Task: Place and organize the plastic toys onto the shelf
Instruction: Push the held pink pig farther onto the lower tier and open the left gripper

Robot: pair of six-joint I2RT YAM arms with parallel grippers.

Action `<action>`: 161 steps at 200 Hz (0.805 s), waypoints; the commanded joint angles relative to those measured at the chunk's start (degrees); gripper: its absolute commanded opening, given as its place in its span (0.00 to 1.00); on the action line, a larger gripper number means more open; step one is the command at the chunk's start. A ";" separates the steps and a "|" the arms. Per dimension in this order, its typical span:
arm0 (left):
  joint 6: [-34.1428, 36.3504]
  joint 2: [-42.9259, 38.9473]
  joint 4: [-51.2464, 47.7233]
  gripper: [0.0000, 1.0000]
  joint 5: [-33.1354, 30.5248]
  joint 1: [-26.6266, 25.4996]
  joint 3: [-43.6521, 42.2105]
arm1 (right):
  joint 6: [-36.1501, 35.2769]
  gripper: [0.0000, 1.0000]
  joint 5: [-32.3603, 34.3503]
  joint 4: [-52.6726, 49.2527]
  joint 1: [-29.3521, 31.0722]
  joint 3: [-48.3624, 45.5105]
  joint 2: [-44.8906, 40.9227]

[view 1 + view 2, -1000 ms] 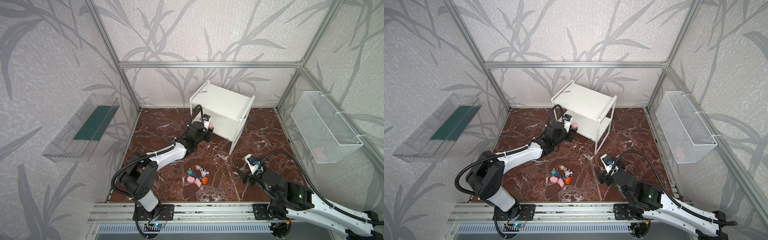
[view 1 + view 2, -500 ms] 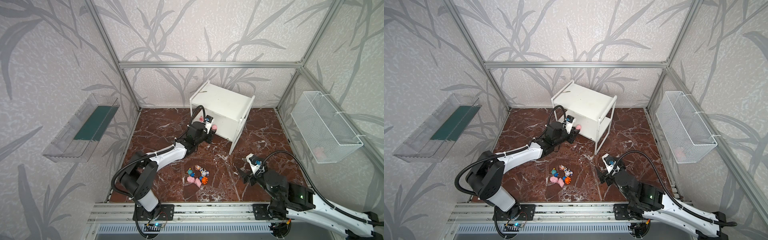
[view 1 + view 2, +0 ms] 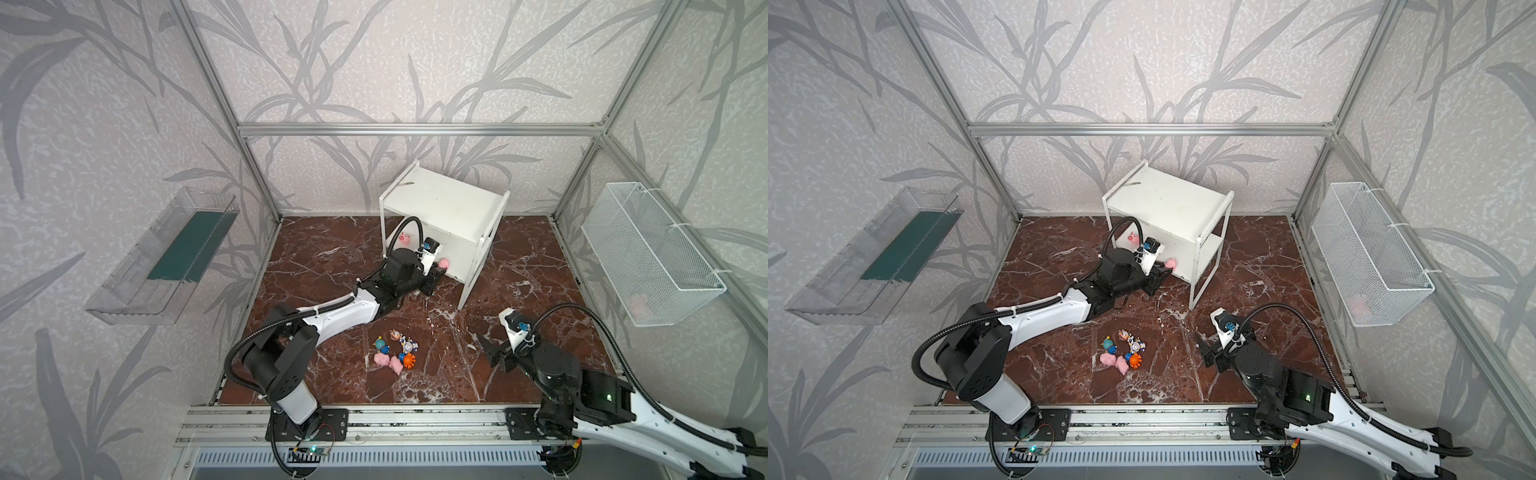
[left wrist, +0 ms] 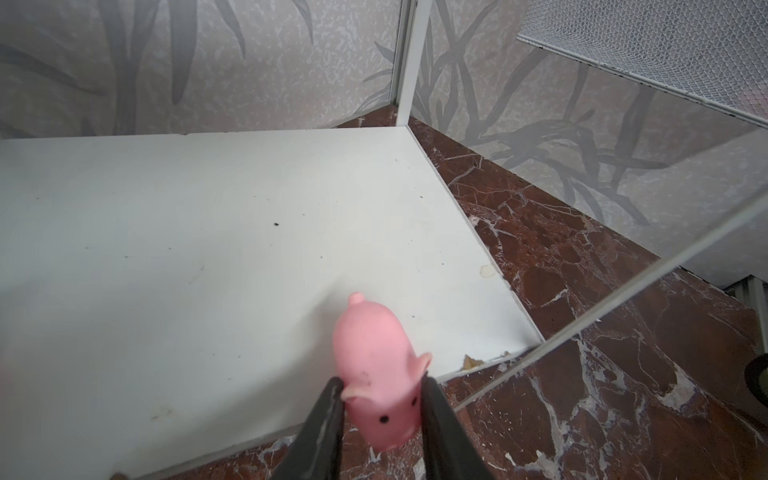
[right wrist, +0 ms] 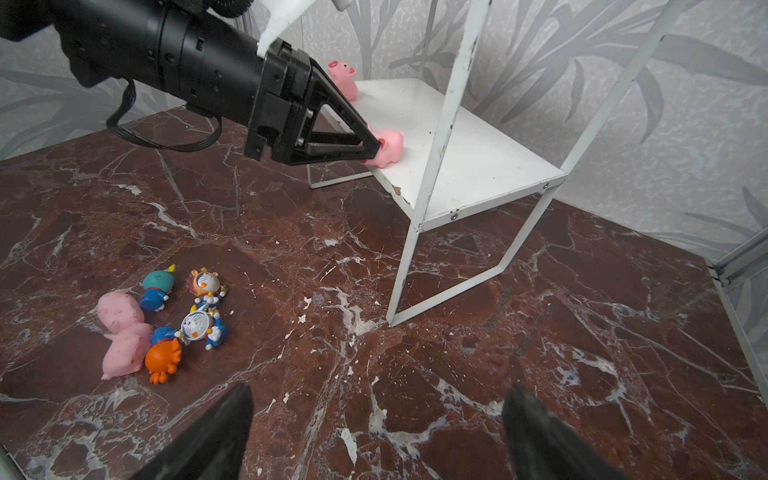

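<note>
Jaws of the left gripper (image 4: pixel 380 392) are nearly closed, pinching a soft, rounded pink pig (image 4: pixel 374 365). It has been carried farther right than a second ago and is now at the front edge of the shelf's (image 3: pixel 446 205) smooth white lower board (image 4: pixel 187 216). Jaws of the right gripper (image 5: pixel 378 436) gape wide and empty above the veined marble floor (image 5: pixel 457 332). A second pig (image 5: pixel 343 79) sits deeper on the board. Six toys (image 5: pixel 195 326) lie heaped on the floor.

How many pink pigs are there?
4: rear pig on the shelf, lower board; held pig in the left gripper at its front edge; two floor pigs. Wire basket pink blur: unclear.
</note>
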 commanded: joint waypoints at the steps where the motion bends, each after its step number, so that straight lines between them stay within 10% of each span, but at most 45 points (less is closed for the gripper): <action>1: -0.12 1.43 2.03 0.33 1.03 -1.12 2.00 | 0.62 0.93 1.03 -0.80 0.33 -0.46 -1.19; 161: -1.26 6.67 6.00 0.33 2.21 -2.23 6.28 | 1.09 0.94 0.59 -1.89 0.32 -1.16 -4.01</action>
